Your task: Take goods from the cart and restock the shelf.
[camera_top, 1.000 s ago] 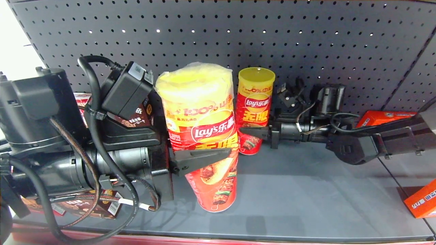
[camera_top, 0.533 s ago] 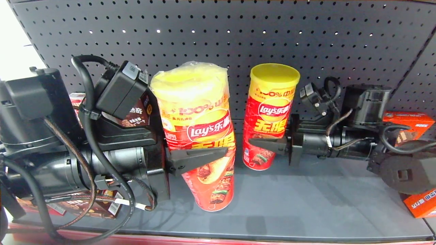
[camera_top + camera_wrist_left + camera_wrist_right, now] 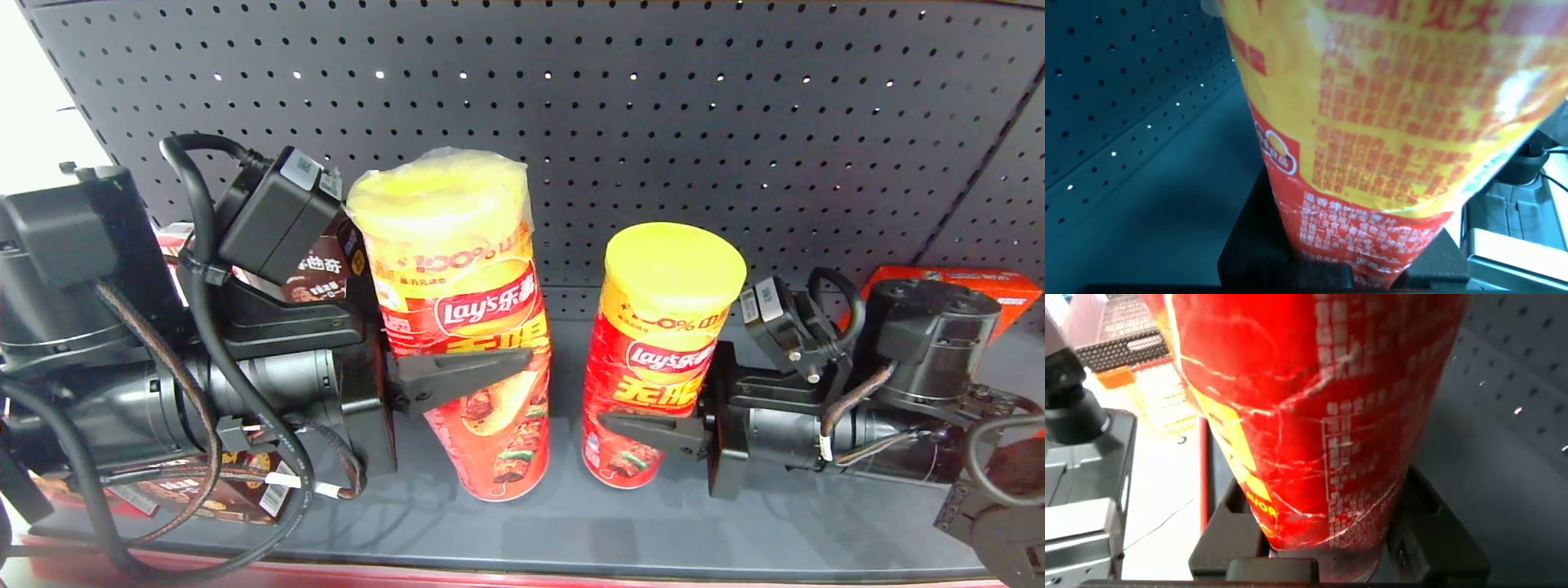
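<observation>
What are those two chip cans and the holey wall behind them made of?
Left can: likely cardboard under glossy plastic wrap, bunched on top.
Right can: same, smooth yellow lid, probably plastic.
Wall: seemingly matte painted metal, punched holes.

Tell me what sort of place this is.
Probably a shop aisle: a dark grey metal shelf backed by grey perforated pegboard, with red-and-yellow cylindrical crisp cans and an orange cardboard box.

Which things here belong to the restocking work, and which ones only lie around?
For the job: left chip can in the left pincer; right chip can in the right pincer; shelf.
Lying about: brown boxes at the left; orange box at the right; pegboard wall behind.
</observation>
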Available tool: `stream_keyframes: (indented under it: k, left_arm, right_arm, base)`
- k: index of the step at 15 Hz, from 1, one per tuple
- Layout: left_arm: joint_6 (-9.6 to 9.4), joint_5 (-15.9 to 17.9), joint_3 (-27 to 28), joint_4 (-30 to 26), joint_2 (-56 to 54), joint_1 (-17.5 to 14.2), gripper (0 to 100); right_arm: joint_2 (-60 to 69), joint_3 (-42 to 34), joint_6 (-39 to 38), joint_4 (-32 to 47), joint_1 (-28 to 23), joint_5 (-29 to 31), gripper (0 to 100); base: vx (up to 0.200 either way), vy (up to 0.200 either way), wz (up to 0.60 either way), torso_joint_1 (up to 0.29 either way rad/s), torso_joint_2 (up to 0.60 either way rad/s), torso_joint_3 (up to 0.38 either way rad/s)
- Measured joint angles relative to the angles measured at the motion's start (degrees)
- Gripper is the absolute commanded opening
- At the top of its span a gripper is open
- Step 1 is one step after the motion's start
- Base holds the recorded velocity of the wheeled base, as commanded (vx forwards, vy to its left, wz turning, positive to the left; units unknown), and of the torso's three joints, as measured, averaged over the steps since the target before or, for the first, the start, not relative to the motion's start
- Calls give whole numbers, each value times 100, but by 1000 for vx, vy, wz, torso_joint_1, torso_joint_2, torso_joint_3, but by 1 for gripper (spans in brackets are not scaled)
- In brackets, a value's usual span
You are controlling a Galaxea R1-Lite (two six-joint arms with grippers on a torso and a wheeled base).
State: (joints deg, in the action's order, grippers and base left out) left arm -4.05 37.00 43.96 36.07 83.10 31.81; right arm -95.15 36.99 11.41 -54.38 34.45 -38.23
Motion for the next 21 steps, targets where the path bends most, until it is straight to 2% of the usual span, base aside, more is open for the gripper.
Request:
stream_keyframes:
  k: [9, 20, 21]
  left_arm:
    - [0, 0, -55, 5, -22, -61, 0]
    - [2, 0, -105, 11, -46, -105, 0]
    - [2, 0, -107, 11, -52, -105, 0]
  right_arm:
    - [-79, -512, 7, -140, 143, 49, 0]
    - [-356, -533, 16, -395, 245, 197, 0]
    - [-364, -538, 20, -395, 271, 224, 100]
  base:
    - [0, 0, 0, 0, 0, 0]
    - [0, 0, 0, 0, 0, 0]
    - [0, 0, 0, 0, 0, 0]
